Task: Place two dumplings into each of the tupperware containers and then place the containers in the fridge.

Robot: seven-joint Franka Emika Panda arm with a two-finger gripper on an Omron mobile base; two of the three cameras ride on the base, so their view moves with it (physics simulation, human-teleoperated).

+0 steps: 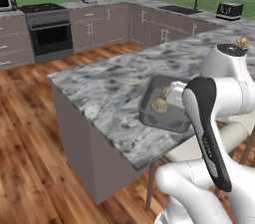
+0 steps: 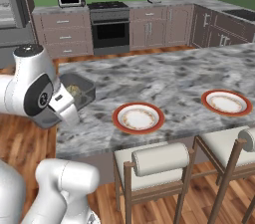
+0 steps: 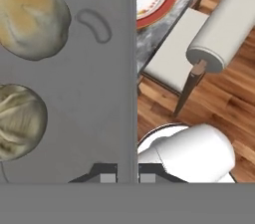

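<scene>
The wall of the translucent grey rectangular tupperware container (image 3: 128, 68) is clamped by the closed pincer (image 3: 127, 175); two tan, green-mottled lumpy dumplings (image 3: 32, 21) are seen inside, left of the pincer, on the container's plain grey floor.

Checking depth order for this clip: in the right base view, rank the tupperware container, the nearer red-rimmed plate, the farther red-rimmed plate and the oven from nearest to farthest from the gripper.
1. tupperware container, at the gripper, counter's left edge.
2. nearer plate, counter's middle front.
3. farther plate, counter's right.
4. oven, across the floor at the back wall.
</scene>
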